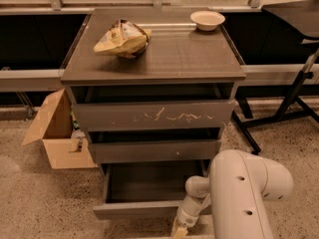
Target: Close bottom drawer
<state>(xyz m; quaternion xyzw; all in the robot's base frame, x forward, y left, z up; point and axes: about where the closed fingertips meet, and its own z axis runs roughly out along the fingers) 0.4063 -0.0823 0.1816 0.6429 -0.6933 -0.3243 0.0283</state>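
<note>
The bottom drawer point(142, 209) is the lowest of three in a dark grey-brown cabinet point(154, 59). It stands pulled out, its empty inside showing, with its slim plain front panel nearest me. My gripper point(179, 231) is at the very bottom of the camera view, just in front of the right part of that front panel. The white arm point(246, 193) reaches down to it from the lower right. The fingers are mostly cut off by the view's bottom edge.
A chip bag point(122, 38) and a white bowl point(207, 19) sit on the cabinet top. An open cardboard box point(55, 133) stands on the floor at the cabinet's left. Black stand legs point(284, 113) lie at the right. The middle drawer point(154, 151) and scratched top drawer point(154, 116) sit slightly open.
</note>
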